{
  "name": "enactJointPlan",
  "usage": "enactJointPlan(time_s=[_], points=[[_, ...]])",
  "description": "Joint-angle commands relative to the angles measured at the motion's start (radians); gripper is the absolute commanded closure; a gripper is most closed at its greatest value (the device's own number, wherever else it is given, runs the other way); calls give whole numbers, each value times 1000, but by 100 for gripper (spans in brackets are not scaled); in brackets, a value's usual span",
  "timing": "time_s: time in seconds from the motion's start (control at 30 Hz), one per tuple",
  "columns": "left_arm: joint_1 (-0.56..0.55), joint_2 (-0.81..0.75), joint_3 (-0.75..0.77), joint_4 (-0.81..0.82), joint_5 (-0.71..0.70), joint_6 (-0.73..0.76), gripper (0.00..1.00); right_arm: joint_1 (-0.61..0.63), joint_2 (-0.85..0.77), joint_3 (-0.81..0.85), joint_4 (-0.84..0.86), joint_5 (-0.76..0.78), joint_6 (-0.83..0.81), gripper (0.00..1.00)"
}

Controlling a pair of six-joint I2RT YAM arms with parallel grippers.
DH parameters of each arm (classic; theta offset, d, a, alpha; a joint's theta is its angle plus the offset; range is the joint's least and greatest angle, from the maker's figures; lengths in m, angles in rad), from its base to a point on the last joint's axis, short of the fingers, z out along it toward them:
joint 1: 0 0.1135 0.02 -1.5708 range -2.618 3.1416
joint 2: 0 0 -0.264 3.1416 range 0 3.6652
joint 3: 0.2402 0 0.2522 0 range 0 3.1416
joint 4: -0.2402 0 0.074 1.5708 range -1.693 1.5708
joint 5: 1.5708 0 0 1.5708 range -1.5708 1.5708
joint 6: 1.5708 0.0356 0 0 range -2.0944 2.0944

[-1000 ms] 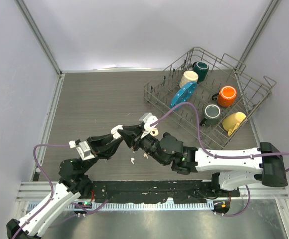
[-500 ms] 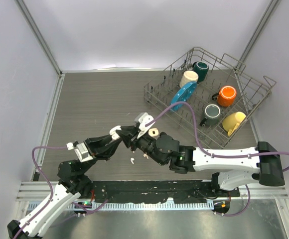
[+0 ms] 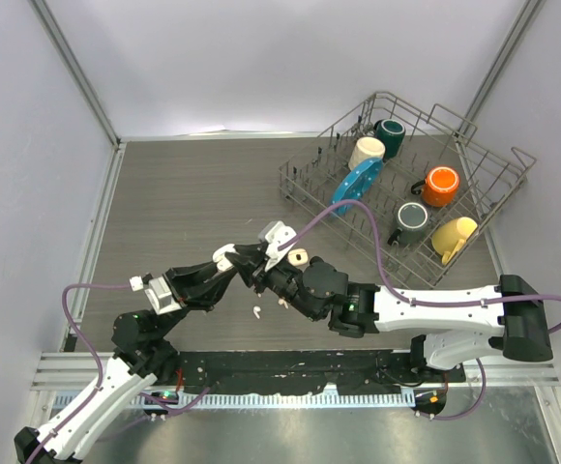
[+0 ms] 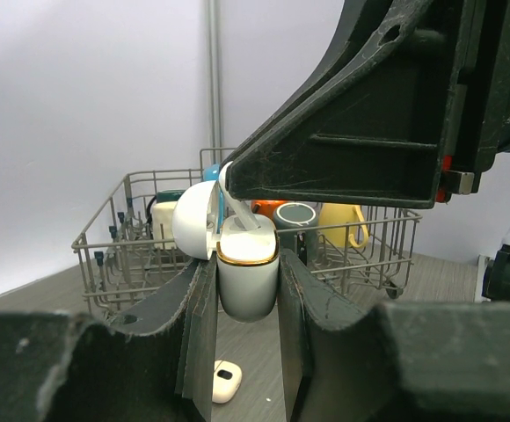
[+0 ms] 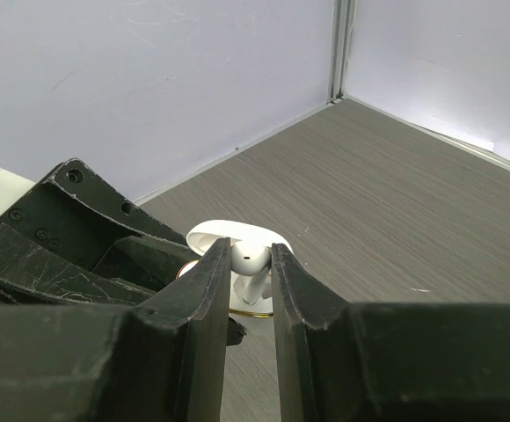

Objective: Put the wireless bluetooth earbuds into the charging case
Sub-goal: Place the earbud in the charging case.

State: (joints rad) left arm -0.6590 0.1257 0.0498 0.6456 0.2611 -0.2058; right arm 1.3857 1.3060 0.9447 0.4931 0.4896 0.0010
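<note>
Nearest, at the near edge of the worktop (image 3: 184,193), both bases: the left arm (image 3: 116,382) angled up out of the lower left and stretched low toward the middle, the right arm (image 3: 435,309) laid long across from the right, wrist turned so as to come at the meeting point from the side. Just ahead of the bases, on the wood grain beneath the two wrists, one loose white earbud (image 3: 257,311) and one peach-beige earbud (image 3: 282,302), near each other, not yet housed. Above these, the left pincer (image 4: 247,277) drawn nearly together on a gold-rimmed charging case (image 4: 248,294), held upright and clear of the worktop with its lid (image 4: 193,230) swung back. Probably held so to present the sockets to the other arm and to stop the case skidding. Directly over the mouth, the right pincer (image 5: 251,257) pinched tight on a second white earbud (image 5: 249,262), stem down, seemingly partly inside the case; impossible to say whether fully seated. Just beyond, a small peach-beige rounded item (image 3: 299,257), perhaps another case. Farthest, in the right rear corner, a wire dish rack (image 3: 484,179) holding an orange mug (image 3: 442,184) and other crockery, no part of the job.
</note>
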Motion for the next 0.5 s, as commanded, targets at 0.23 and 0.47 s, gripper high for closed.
enactJointPlan(time_s=[0.23,0.47], points=[[-2,-11,10,45,-20,-4,100,3,-13,-9,65,-11,-64,94],[-2,-12,13,45,-22,-6,100,4,-14,-15,81,-2,-75,95]])
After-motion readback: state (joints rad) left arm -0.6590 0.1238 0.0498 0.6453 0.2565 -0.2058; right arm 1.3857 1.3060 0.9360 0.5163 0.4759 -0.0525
